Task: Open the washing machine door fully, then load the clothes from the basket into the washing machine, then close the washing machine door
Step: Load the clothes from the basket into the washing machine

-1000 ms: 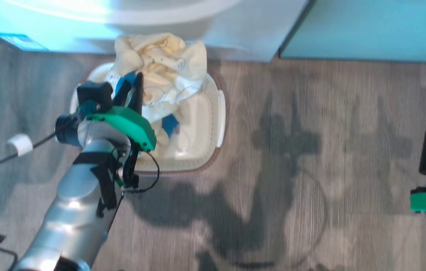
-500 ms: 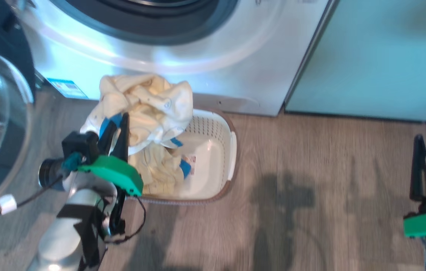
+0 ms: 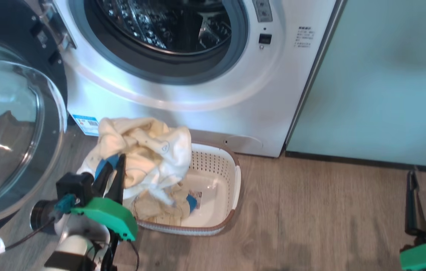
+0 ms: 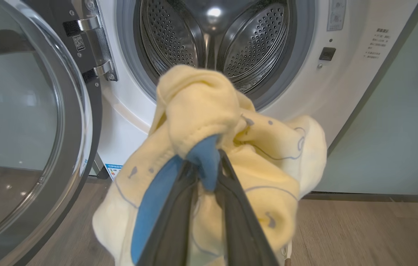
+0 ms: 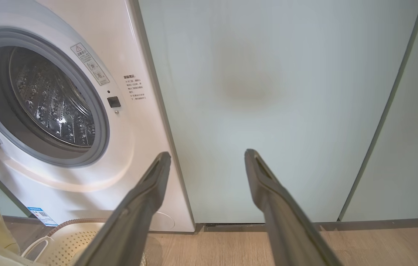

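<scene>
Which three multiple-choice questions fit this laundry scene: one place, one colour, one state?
1. Where does the basket stand? A) on the floor before the washing machine B) on top of it C) on a shelf
2. What colour is the trim of the clothes pinched by the left gripper? A) red B) blue C) green
3. How is the washing machine door? A) shut B) swung open C) taken off
Answers: 1 A, it sits on the floor below the opening; 2 B, blue fabric lies between the fingers; 3 B, the steel drum is exposed.
</scene>
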{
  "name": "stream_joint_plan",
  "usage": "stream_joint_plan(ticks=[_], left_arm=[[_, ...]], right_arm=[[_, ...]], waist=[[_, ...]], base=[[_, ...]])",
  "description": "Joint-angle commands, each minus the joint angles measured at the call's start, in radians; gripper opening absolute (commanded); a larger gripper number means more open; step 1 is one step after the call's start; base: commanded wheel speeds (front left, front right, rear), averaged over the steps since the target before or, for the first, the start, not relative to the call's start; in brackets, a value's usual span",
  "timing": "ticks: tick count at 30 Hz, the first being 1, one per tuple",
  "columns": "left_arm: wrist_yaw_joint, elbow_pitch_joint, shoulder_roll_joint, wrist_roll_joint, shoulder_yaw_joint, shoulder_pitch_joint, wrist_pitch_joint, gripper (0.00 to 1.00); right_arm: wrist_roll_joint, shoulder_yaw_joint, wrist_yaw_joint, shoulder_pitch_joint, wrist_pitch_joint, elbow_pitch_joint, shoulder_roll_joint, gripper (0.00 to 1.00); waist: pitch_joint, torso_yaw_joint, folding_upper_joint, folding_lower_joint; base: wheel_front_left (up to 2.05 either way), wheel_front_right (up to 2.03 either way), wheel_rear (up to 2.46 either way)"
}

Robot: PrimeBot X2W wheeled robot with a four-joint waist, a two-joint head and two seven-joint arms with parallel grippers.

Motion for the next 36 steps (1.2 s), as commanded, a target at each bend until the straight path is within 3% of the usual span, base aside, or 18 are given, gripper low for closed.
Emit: stream_joint_plan(ticks=[1, 15, 36], left_arm=[[0.011, -0.048, 0.033, -0.003, 0.051, -0.029, 0.000, 0.00], [0.036, -0.113, 0.047, -0.010, 0.052, 0.025, 0.027, 0.00], [0.028, -0.099, 0.043, -0.027, 0.038, -0.020, 0.025, 0.00]], right_arm=[[-0.008, 0.014, -0.003, -0.007, 0.005, -0.044, -0.009, 1.00], [-0.016, 0.000, -0.003, 0.051, 0.033, -0.091, 0.014, 1.00], [-0.002, 0.018, -0.003, 0.034, 0.021, -0.084, 0.016, 1.00]], waist=[[-0.014, 0.005, -0.0001, 0.0001], [-0.042, -0.001, -0.0001, 0.0001], [0.000, -0.011, -0.0001, 0.0001]], base=[[0.00, 0.00, 0.00], [0.00, 0.00, 0.00], [0.00, 0.00, 0.00]])
